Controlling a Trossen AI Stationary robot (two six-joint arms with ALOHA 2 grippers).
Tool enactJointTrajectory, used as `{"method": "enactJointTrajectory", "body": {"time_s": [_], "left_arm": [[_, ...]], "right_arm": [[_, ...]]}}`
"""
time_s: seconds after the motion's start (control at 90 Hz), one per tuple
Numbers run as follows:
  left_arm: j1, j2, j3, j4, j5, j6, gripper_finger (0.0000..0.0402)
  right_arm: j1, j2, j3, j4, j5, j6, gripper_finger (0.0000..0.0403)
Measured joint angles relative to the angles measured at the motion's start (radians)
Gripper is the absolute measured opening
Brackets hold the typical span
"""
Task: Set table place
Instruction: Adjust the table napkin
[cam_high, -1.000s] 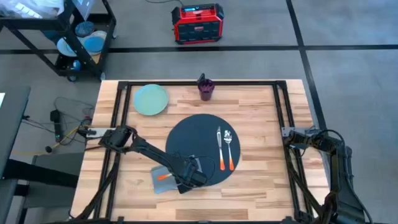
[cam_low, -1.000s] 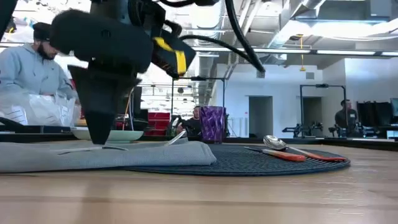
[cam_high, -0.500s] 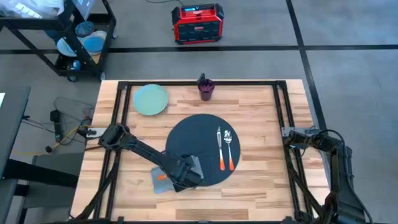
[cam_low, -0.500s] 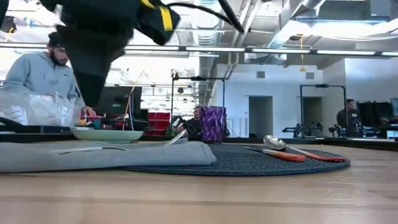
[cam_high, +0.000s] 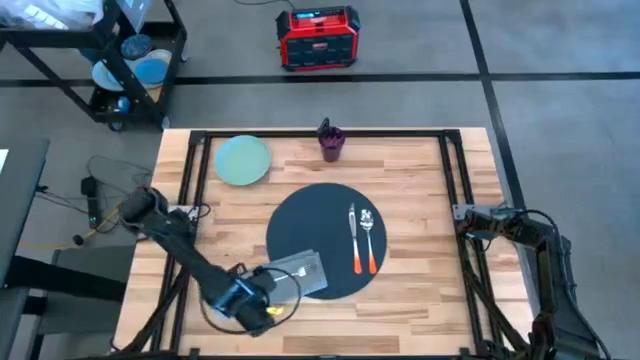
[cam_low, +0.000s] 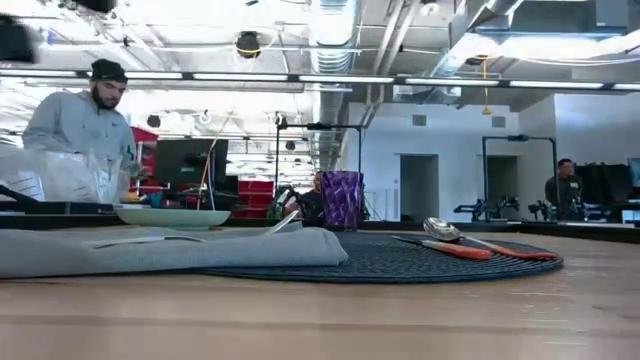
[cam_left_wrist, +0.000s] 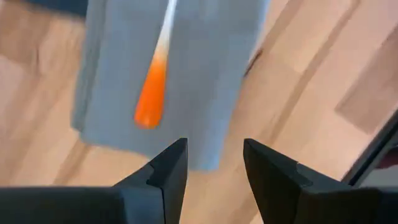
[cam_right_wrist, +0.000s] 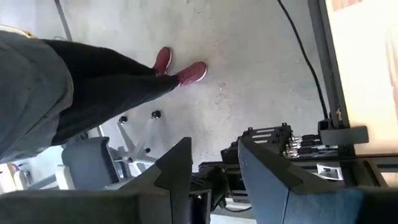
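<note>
A grey napkin (cam_high: 300, 271) lies half on the round dark place mat (cam_high: 325, 215) and half on the table (cam_high: 420, 300). An orange-handled fork (cam_left_wrist: 151, 102) lies on the napkin. An orange-handled knife (cam_high: 352, 240) and spoon (cam_high: 368, 240) lie on the mat's right part. My left gripper (cam_left_wrist: 214, 168) hangs open above the napkin's near edge (cam_high: 265, 293), touching nothing. A pale green plate (cam_high: 242, 160) and a purple cup (cam_high: 330, 142) stand at the far side. My right gripper (cam_right_wrist: 214, 168) waits open at the table's right edge (cam_high: 500, 220).
A black rail frame (cam_high: 455, 170) runs round the table top. A person (cam_low: 85, 120) stands beyond the far left corner by a black cart (cam_high: 120, 60). A person's legs (cam_right_wrist: 93, 81) show on the floor in the right wrist view. Bare wood lies near right (cam_high: 420, 290).
My left gripper has risen off the napkin and drawn back toward the table's near left corner, leaving the low view. The napkin and the fork on it stay where they were.
</note>
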Motion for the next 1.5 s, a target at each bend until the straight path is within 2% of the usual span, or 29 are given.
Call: {"method": "enactJointTrajectory", "body": {"time_s": [0.111,0.222,0.378,0.589,0.8,1.022,1.167,1.322,1.5], "left_arm": [[0.0,-0.033,-0.051,0.022,-0.041,-0.1,0.0142],[0.025,-0.043,-0.052,0.022,-0.098,-0.096,0.0141],[0.045,-0.021,-0.054,0.017,-0.07,0.002,0.0141],[0.057,-0.02,-0.131,0.017,-0.068,-0.002,0.0141],[0.09,-0.027,-0.157,0.033,-0.039,0.101,0.0141],[0.13,-0.029,-0.274,0.265,0.023,0.171,0.0141],[0.153,-0.034,-0.309,0.294,0.037,0.167,0.0141],[0.172,-0.066,-0.292,0.285,0.041,0.186,0.0141],[0.175,-0.18,-0.271,0.247,0.033,0.176,0.0141]], "right_arm": [[-0.001,0.0,0.0,-0.021,0.0,0.0,0.0118],[-0.001,0.0,0.0,-0.046,0.0,0.0,0.0118],[-0.001,0.0,0.0,-0.048,0.0,-0.026,0.0118],[-0.002,0.0,0.0,-0.052,0.0,-0.026,0.0118],[-0.002,0.0,0.0,-0.076,0.0,-0.026,0.0118],[-0.002,0.0,0.0,-0.093,0.0,-0.018,0.0118],[-0.002,0.0,0.0,-0.093,0.0,-0.016,0.0118],[-0.003,0.0,0.0,-0.106,0.0,-0.016,0.0118],[-0.003,0.0,0.0,-0.137,0.0,-0.016,0.0118]]}}
